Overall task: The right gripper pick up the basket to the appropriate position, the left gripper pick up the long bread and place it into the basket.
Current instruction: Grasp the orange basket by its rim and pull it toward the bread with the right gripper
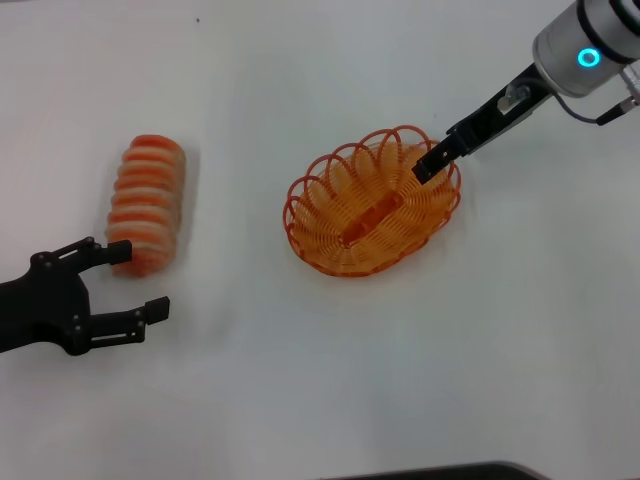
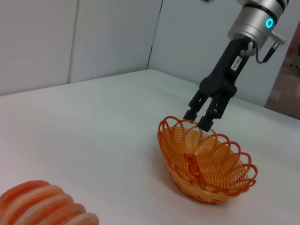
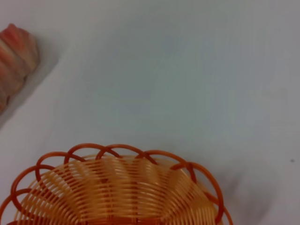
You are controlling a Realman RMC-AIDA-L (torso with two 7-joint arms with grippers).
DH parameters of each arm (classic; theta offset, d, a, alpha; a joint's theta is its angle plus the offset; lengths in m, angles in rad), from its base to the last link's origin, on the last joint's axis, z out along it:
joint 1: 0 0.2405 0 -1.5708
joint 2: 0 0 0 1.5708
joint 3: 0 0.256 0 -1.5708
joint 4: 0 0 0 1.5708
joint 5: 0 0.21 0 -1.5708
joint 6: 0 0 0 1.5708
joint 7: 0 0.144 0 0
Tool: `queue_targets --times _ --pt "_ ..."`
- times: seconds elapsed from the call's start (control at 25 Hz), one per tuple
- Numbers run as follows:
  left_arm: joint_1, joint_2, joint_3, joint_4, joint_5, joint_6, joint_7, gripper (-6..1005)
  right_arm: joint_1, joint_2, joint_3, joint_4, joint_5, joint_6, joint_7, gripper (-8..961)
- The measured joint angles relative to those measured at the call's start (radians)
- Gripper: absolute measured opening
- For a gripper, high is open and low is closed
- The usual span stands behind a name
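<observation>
The orange wire basket [image 1: 372, 205] rests on the white table right of centre; it also shows in the left wrist view [image 2: 206, 164] and the right wrist view [image 3: 112, 187]. My right gripper [image 1: 430, 165] is at its far right rim; in the left wrist view the right gripper [image 2: 198, 120] has its fingers wide open, astride a rim loop. The long striped bread [image 1: 147, 203] lies at the left, also seen in the left wrist view [image 2: 42, 206] and the right wrist view [image 3: 14, 51]. My left gripper [image 1: 142, 280] is open just in front of the bread's near end, one fingertip close to it.
The white table [image 1: 300, 400] carries nothing else. A grey wall panel [image 2: 93, 37] stands beyond the table's far edge in the left wrist view. A dark edge [image 1: 440, 472] shows at the bottom of the head view.
</observation>
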Motion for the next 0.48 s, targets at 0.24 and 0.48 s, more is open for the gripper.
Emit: queue_targets --times 0.24,0.48 --pt "0.000 -0.001 -0.001 -0.003 0.000 -0.001 0.008 937 0.022 0.002 -0.012 0.053 0.005 0.039 0.004 933" --pt "0.001 -0.001 -0.002 -0.002 0.000 0.001 0.009 938 0.030 0.006 -0.048 0.070 0.005 0.055 0.019 886"
